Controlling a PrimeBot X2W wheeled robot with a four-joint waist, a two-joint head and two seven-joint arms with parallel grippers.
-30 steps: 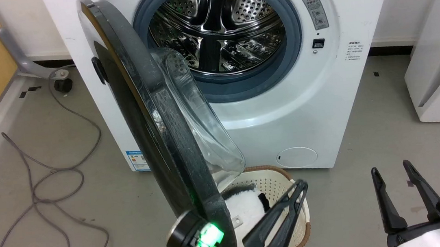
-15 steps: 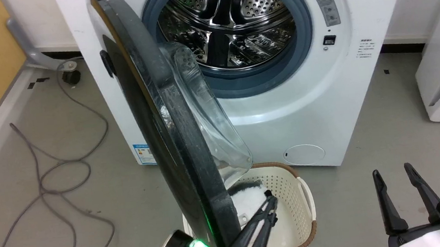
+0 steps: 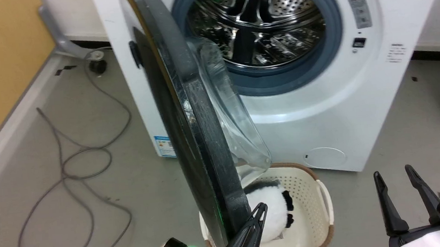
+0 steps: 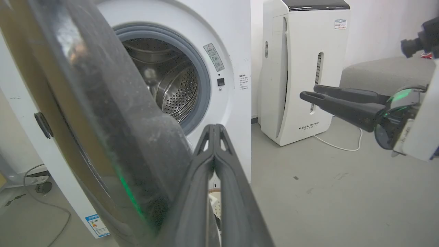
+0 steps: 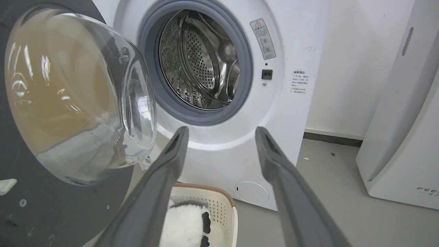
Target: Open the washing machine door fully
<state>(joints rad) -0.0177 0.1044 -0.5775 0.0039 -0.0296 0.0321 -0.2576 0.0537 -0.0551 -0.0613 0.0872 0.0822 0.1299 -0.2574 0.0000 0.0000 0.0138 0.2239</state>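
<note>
The washing machine door (image 3: 201, 141) is pictured swung well out from the white washing machine (image 3: 324, 100), hinged at the left of the head view and turned almost edge-on to the camera, with its clear glass bowl (image 3: 235, 117) bulging to the right. The steel drum (image 3: 258, 25) and the grey rubber ring (image 3: 332, 25) around it are left fully exposed. The left gripper (image 3: 261, 211) is seen at the bottom of the head view with its two dark fingers pressed together on nothing, just beside the lower rim of the door on its inner side; whether the rim is touched cannot be told. In the left wrist view the same closed pair (image 4: 214, 128) is shown rising close alongside the door's dark rim (image 4: 103, 120). The right gripper (image 3: 392, 171) is held well apart from the door at the lower right, its fingers spread and empty, and between them in the right wrist view (image 5: 221, 132) the machine's front is framed. A cream basket (image 3: 323, 211) is set on the grey floor below the door, with a black-and-white plush toy (image 3: 270, 208) lying in it. A grey cable (image 3: 78, 171) is looped across the floor to the left
</note>
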